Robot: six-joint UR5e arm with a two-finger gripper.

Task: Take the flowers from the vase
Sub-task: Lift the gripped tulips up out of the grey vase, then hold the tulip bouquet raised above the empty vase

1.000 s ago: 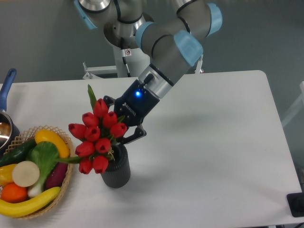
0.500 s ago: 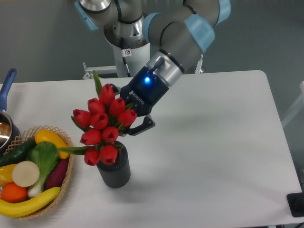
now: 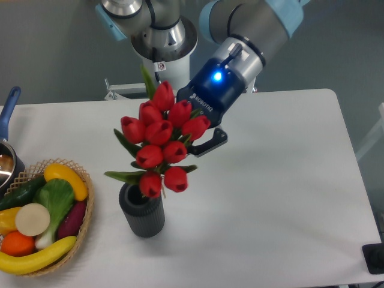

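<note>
The flowers (image 3: 161, 141), a bunch of glossy red tulip buds with green leaves, hang tilted in the air above and slightly right of the vase. My gripper (image 3: 195, 144) is shut on their stems, coming in from the upper right with a blue light lit on its body. One dark finger (image 3: 211, 143) shows to the right of the bunch; the other is hidden behind the buds. The vase (image 3: 142, 210) is a dark grey ribbed cylinder standing upright on the white table, and the lowest buds hang just over its mouth. Whether stem ends still reach inside it is hidden.
A woven basket (image 3: 84, 225) with a banana, orange, greens and other vegetables sits at the left front. A pot with a blue handle (image 3: 8, 108) is at the left edge. A black object (image 3: 375, 258) lies at the right front corner. The arm's base (image 3: 161, 42) stands behind.
The gripper has risen and moved to the right with the flowers, lifting the bunch from low in the vase to above its mouth. The vase has stayed in place.
</note>
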